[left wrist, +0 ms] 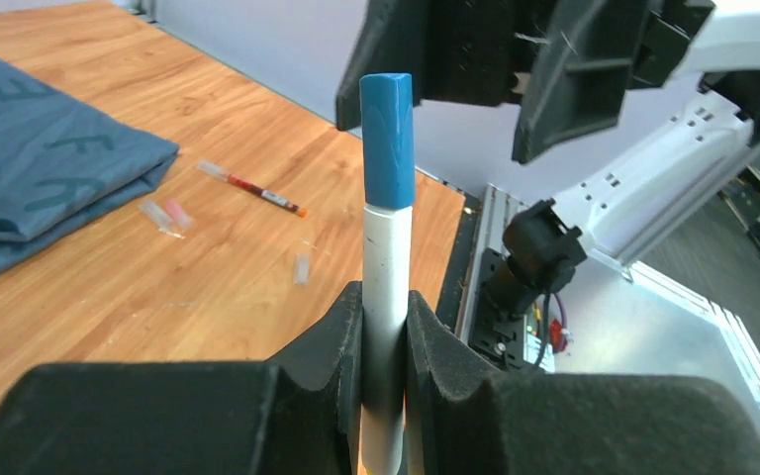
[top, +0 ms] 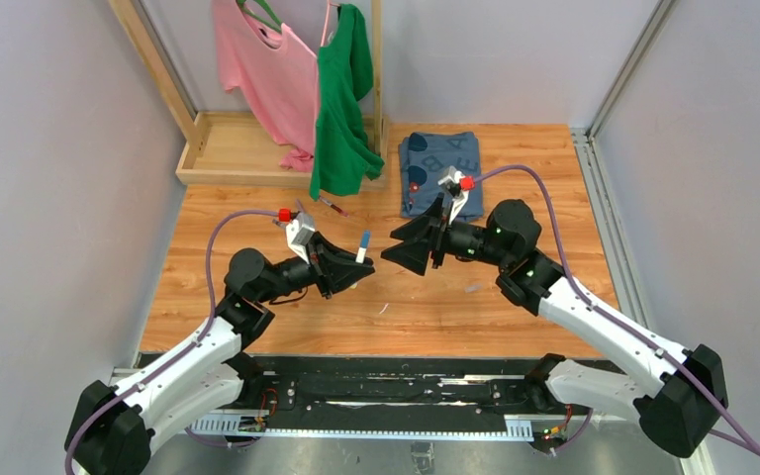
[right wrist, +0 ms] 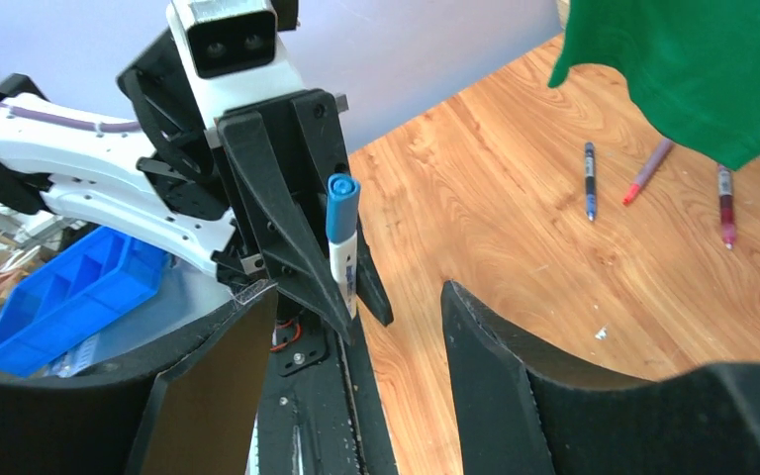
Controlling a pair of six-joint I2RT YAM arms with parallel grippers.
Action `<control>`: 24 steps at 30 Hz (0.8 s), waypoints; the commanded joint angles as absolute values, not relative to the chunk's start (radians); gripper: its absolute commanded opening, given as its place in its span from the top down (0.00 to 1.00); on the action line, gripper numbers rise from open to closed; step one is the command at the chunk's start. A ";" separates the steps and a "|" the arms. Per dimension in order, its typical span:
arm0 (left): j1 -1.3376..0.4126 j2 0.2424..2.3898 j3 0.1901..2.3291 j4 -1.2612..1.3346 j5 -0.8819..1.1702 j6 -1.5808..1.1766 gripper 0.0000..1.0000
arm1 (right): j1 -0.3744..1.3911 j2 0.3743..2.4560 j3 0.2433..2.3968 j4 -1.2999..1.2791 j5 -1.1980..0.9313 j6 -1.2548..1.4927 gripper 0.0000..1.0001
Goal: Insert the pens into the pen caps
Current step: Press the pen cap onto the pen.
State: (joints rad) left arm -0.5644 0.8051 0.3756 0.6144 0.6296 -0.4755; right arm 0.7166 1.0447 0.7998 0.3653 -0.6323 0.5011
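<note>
Pens are the matter in hand. In the top view, one white pen is held upright above the wooden table by the left gripper, with a blue cap on its upper end. The right gripper is kept just beside it and facing it, probably so that a cap can be pushed on along the barrel.

From the left wrist, the barrel is seen clamped low down between the closed fingers, which leaves the top free. The cap appears fully seated. A red pen and clear caps are left lying near a folded blue cloth.

From the right wrist, the right jaws are seen spread wide and empty, with the capped pen just beyond them. Three more pens are left on the table beneath a green shirt.
</note>
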 commanded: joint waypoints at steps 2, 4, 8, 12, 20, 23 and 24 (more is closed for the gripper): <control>-0.580 0.798 0.375 0.683 0.720 -0.448 1.00 | 0.694 1.073 0.865 0.463 -0.747 0.556 0.38; -0.587 0.800 0.378 0.683 0.727 -0.448 1.00 | 0.694 1.096 0.874 0.507 -0.759 0.578 0.38; -0.599 0.806 0.383 0.683 0.736 -0.446 1.00 | 0.695 1.138 0.903 0.548 -0.781 0.599 0.38; -0.606 0.807 0.384 0.683 0.736 -0.448 1.00 | 0.701 1.169 0.923 0.571 -0.799 0.597 0.39; -0.612 0.812 0.387 0.683 0.739 -0.449 1.00 | 0.736 1.217 0.962 0.544 -0.813 0.559 0.45; -0.614 0.813 0.388 0.683 0.740 -0.451 1.00 | 0.745 1.230 0.970 0.517 -0.816 0.539 0.48; -0.614 0.813 0.389 0.683 0.739 -0.451 1.00 | 0.748 1.232 0.974 0.508 -0.817 0.531 0.48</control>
State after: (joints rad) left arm -0.6052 0.8108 0.3756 0.6430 0.7212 -0.4633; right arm 0.7273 1.2205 0.9344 0.5167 -0.7876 0.5701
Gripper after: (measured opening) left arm 0.194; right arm 0.530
